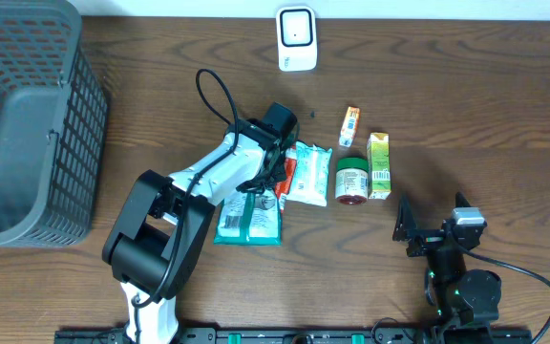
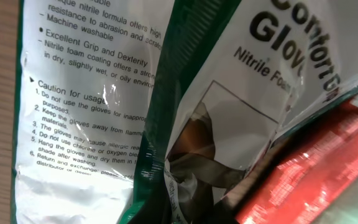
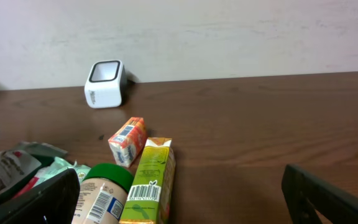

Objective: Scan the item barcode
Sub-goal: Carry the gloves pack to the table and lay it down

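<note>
While the left arm is reaching across the middle of the table [image 1: 466, 105], the left gripper [image 1: 267, 183] is pressing down among a pile of packets with its jaws closed tight; whether it is pinching any film between them cannot be told, as the fingers are not showing in the left wrist view. The glove packet [image 1: 256, 218] is lying at the near edge of that pile, just under the gripper. Close up, it is showing a glossy white front with a dark green border, bold black lettering reading "Glove" and "Nitrile Foam", and a clear window with a grey glove behind it. It is overlapping a second glove packet [image 2: 86, 112], which is turned to its printed back, with bullet points and a numbered caution list. A red packet [image 1: 287, 177] and a white and green packet [image 1: 310, 174] are lying against the pile's right side. Just right of them a green-lidded jar [image 1: 351, 180] and a green carton [image 1: 378, 164] are resting side by side, the carton's barcode facing the right wrist camera, and a small orange carton [image 1: 349, 125] is lying beyond them. The white scanner [image 1: 295, 38] is standing at the far edge, well apart from the pile. The right gripper [image 1: 431, 215] is hovering near the front right, spread wide and holding nothing. A grey basket [image 1: 27, 124] is sitting at the left.
</note>
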`<state>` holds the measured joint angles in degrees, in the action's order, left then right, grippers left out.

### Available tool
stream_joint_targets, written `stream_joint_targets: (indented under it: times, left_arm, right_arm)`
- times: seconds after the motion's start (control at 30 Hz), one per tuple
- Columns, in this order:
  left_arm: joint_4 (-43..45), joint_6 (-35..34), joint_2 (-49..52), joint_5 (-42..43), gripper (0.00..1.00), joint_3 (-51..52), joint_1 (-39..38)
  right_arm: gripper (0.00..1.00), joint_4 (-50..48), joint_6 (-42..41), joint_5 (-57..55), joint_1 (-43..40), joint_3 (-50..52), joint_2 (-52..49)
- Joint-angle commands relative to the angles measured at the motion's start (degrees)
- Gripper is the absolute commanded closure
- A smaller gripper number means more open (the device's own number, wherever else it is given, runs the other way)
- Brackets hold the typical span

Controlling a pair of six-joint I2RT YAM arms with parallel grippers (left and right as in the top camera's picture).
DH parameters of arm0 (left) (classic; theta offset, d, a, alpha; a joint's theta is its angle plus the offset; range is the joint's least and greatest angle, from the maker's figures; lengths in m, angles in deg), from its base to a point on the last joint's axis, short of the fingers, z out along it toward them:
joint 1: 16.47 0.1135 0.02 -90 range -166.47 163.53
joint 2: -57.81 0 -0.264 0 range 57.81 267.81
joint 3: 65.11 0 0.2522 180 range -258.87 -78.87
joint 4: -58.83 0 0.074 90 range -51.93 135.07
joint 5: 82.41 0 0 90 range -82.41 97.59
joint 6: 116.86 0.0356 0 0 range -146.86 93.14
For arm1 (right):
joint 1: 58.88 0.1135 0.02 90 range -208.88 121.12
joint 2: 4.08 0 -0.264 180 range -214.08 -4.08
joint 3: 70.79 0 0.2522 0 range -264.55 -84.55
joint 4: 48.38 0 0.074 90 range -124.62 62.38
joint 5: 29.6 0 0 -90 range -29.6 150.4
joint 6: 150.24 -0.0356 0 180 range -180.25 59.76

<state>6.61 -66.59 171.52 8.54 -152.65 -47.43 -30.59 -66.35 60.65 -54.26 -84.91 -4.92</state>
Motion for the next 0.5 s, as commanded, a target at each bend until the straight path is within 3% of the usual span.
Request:
stream_joint_targets:
  times: [0.0, 0.27, 0.47]
  left_arm:
    - [-0.68, -0.61, 1.70, 7.17, 0.91, 1.31, -0.72]
    - [-5.73, 2.93, -9.84, -9.20, 0.91, 0.46, -0.61]
    - [-5.86, 4.59, -14.78, -15.50, 0.91, 0.46, -0.61]
  right_arm:
    - [0.01, 0.24, -0.68, 0.07, 0.35, 0.04, 0.09]
    - [0.01, 0.24, -0.68, 0.07, 0.35, 0.04, 0.09]
    - [0.01, 0.24, -0.68, 0.07, 0.35, 0.04, 0.09]
